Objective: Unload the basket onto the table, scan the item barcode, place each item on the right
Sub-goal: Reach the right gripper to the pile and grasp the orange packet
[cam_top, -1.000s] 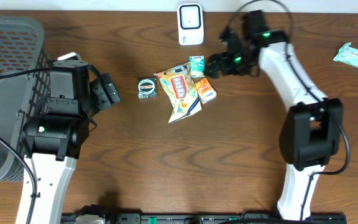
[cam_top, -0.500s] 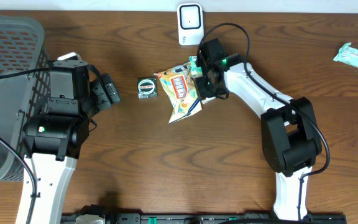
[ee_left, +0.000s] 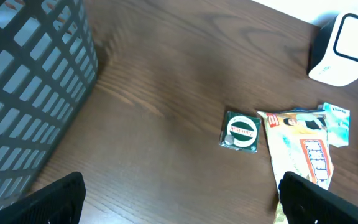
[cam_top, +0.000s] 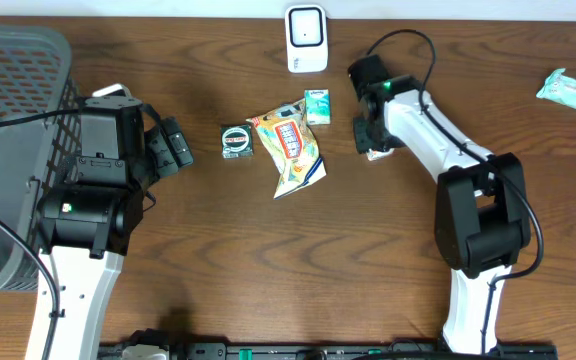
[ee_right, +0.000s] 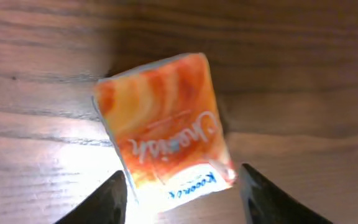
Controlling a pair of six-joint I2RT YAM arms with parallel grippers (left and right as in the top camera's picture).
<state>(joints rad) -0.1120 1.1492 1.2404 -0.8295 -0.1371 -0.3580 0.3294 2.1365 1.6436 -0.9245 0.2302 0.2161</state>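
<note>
Right gripper (ee_right: 182, 196) has swung clear of the snack pile (cam_top: 293, 150), pinching the orange packet (ee_right: 163, 124) low over the table below the scanner (cam_top: 307, 38); left gripper (ee_left: 179, 193) hangs spread wide beside the grey basket (cam_top: 18, 90).

On your left, a grey mesh basket (cam_top: 8, 150) stands at the edge of the wooden table (cam_top: 268, 260). Near the middle you have a small dark-green packet (cam_top: 236, 140) with a round label, lying flat and on its own. Just right of it lies a yellow snack bag (cam_top: 293, 150), with a little teal box (cam_top: 317, 106) against its far right corner. A teal wrapper (cam_top: 568, 90) sits well apart, at the far right.
</note>
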